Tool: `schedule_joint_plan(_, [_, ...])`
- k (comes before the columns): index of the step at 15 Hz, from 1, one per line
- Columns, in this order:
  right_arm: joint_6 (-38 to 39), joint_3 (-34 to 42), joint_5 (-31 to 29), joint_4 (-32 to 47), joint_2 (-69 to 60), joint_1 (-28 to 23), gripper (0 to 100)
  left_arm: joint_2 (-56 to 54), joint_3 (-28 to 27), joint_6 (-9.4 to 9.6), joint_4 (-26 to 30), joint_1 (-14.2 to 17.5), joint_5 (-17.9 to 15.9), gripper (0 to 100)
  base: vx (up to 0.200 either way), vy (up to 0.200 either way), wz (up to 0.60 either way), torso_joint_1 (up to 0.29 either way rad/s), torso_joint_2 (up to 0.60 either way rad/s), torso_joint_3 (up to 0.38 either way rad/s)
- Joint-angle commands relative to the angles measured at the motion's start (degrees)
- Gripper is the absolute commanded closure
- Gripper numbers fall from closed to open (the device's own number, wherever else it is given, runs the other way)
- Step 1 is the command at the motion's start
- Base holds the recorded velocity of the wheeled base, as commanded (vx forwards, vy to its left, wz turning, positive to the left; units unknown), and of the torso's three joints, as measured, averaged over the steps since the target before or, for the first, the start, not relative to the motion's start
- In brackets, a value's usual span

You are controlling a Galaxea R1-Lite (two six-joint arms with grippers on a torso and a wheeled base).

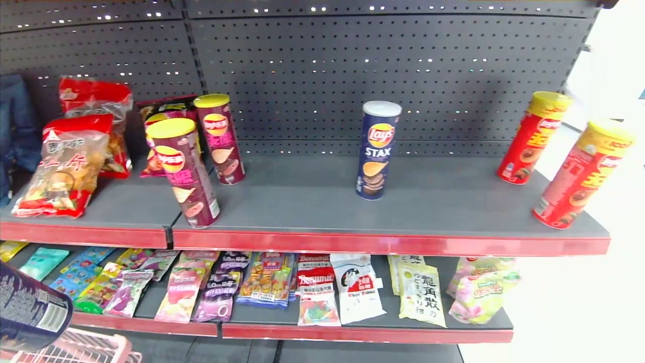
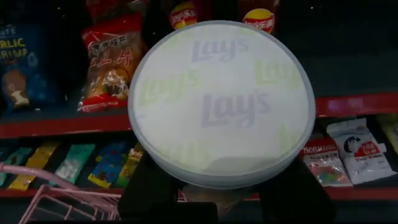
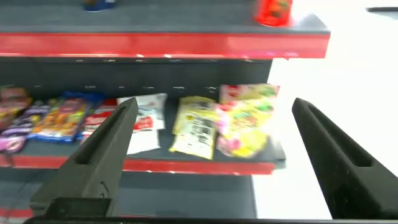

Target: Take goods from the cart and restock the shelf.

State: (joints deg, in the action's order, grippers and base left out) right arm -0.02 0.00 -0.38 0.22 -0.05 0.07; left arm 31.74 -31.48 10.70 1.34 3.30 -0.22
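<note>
Left tool (image 2: 219, 190) is clasping a navy chip can (image 1: 29, 308) over the pink cart (image 1: 80, 347), right tool (image 3: 214, 106) is gaping wide; a low approach would be risking toppling the maroon can (image 1: 182, 171) at the shelf (image 1: 383, 243) edge.

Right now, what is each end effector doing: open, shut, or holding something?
Left end effector: shut on a white-lidded chip can.
Right end effector: open, holding nothing.

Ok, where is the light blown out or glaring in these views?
Head view: the right side past the red cans is washed white, and the pegboard holes glint. Left wrist view: the chip can lid is bright against a dark shelf. Right wrist view: white glare beyond the shelf end.
</note>
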Motion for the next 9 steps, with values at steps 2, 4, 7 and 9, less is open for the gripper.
schedule_joint_plan(2, [-0.1,0.0,0.0,0.0,0.0,0.0,0,-0.8,0.3,0.02,0.1,0.0,-0.1,100,0.200,0.000,0.00,0.005,0.00,0.002])
schedule_joint_plan(4, [-0.1,0.0,0.0,0.0,0.0,0.0,0,-1.6,1.0,0.02,0.1,0.0,-0.2,100,0.200,0.000,0.00,-0.010,0.00,0.007])
schedule_joint_plan(7, [-0.1,-0.1,0.1,0.0,0.0,0.0,0,-2.7,1.8,0.28,0.2,0.0,-0.2,100,0.133,0.000,0.00,0.008,0.00,-0.003])
schedule_joint_plan(9, [-0.2,0.0,0.2,0.0,0.0,0.0,0,-5.0,2.6,0.72,0.2,-0.1,-0.4,100,0.000,0.000,0.00,0.000,0.00,0.000])
